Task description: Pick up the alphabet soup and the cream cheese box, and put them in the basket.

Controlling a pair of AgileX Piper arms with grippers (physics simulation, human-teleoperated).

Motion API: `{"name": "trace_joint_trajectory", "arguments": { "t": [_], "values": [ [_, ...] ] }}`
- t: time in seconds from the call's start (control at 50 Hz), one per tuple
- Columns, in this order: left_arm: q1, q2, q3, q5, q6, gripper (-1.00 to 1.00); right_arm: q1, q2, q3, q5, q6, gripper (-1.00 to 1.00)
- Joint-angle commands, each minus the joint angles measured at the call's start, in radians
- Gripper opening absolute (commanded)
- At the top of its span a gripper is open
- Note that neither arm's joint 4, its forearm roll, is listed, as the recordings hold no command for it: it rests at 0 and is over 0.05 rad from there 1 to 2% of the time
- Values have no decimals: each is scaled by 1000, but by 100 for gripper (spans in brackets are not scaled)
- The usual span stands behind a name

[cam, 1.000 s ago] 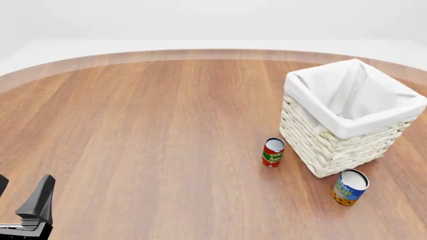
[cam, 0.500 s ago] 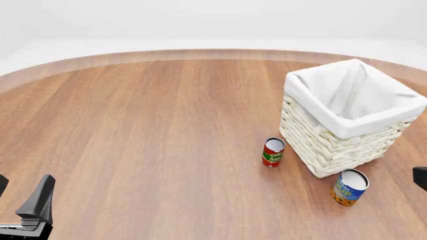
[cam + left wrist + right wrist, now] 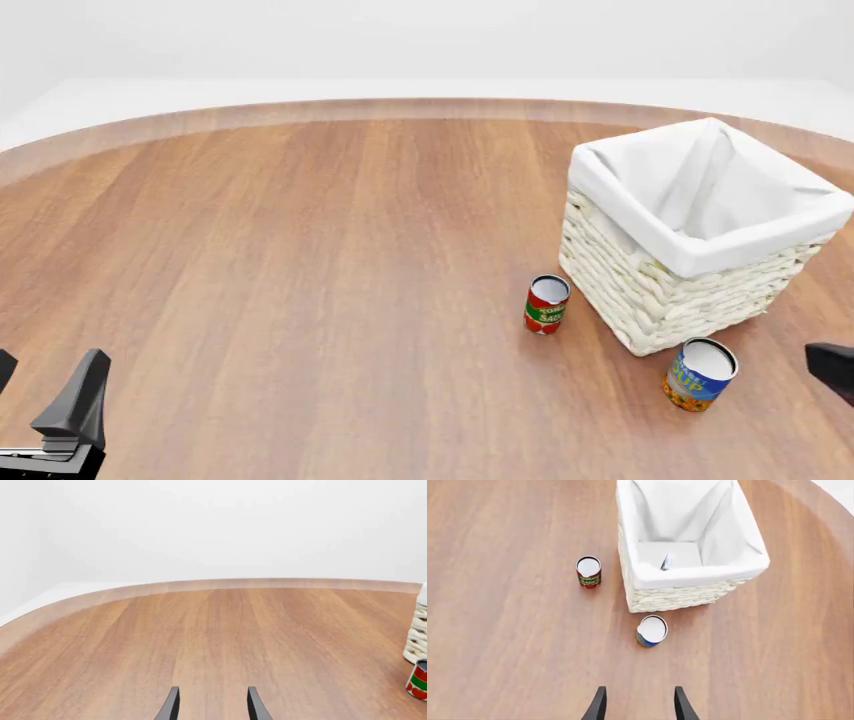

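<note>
The right end effector (image 3: 637,703) has edged further into frame at lower right, fingers apart, lining up on the alphabet soup (image 3: 699,374); left end effector (image 3: 210,703) idles, fingers apart.

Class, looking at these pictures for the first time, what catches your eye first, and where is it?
The big white-lined wicker basket stands right of centre on the wooden table. Two upright cans flank its near corner: a red-and-green can to its left and the blue alphabet soup in front. Something small and pale lies inside the basket.
</note>
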Motion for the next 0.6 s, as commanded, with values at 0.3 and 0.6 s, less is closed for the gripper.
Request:
{"name": "trace_joint_trajectory", "arguments": {
  "t": [0.3,0.6],
  "values": [
    [0,0,0,0,0,100,-15,8,96,-87,7,100],
    [0,0,0,0,0,100,-11,-37,162,-102,10,100]
  ]
}}
